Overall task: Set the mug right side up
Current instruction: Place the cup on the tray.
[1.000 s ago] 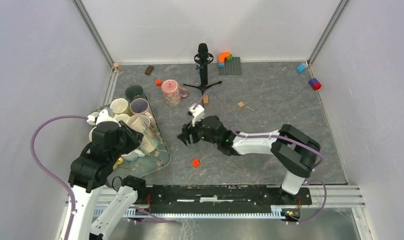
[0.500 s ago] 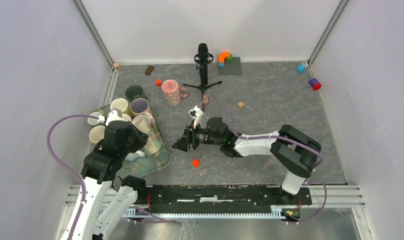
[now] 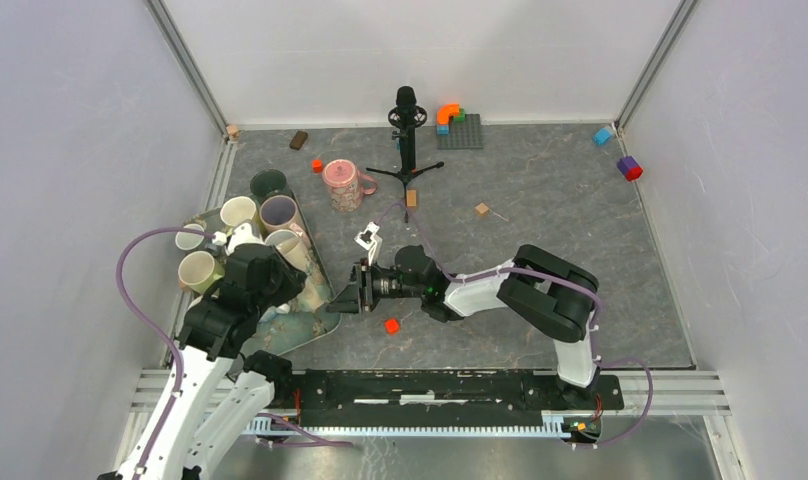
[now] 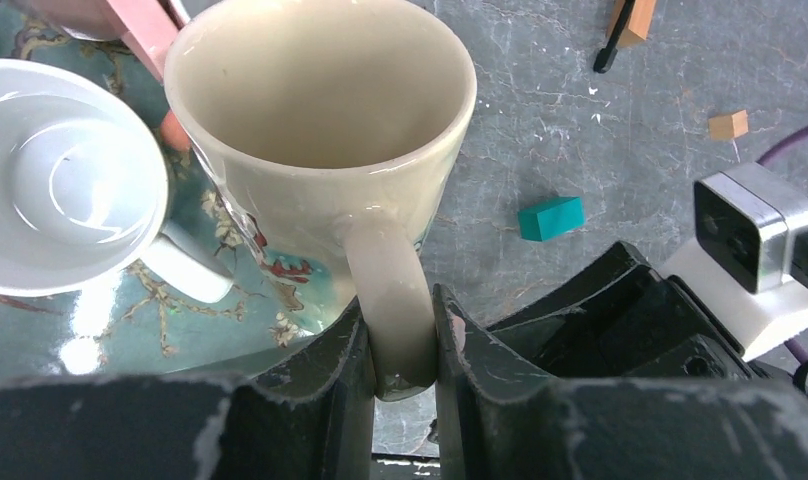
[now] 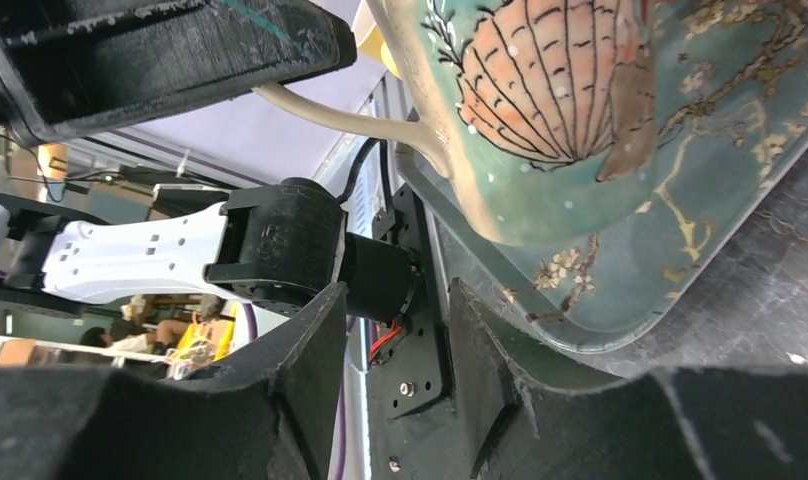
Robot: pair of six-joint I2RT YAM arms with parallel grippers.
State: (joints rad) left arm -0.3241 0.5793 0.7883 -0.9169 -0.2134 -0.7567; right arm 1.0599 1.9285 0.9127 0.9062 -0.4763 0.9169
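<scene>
The cream mug (image 4: pixel 320 120) with a shell and blossom print has its mouth toward the left wrist camera. My left gripper (image 4: pixel 402 330) is shut on its handle. In the top view the mug (image 3: pixel 298 268) is over the right side of the teal patterned tray (image 3: pixel 302 328), with my left gripper (image 3: pixel 272 285) beside it. In the right wrist view the mug's base (image 5: pixel 540 130) is at the tray (image 5: pixel 700 230); I cannot tell whether it touches. My right gripper (image 5: pixel 395 300) is open and empty, just off the tray's right edge (image 3: pixel 346 297).
Several other mugs stand on the tray, among them a white one (image 4: pixel 70 190) next to the held mug. A pink mug (image 3: pixel 342 185), a microphone stand (image 3: pixel 408 130), a red block (image 3: pixel 391 325) and a teal block (image 4: pixel 550 217) are on the table.
My left arm has lowered the mug toward the tray. My right gripper has moved left, up to the tray's right edge.
</scene>
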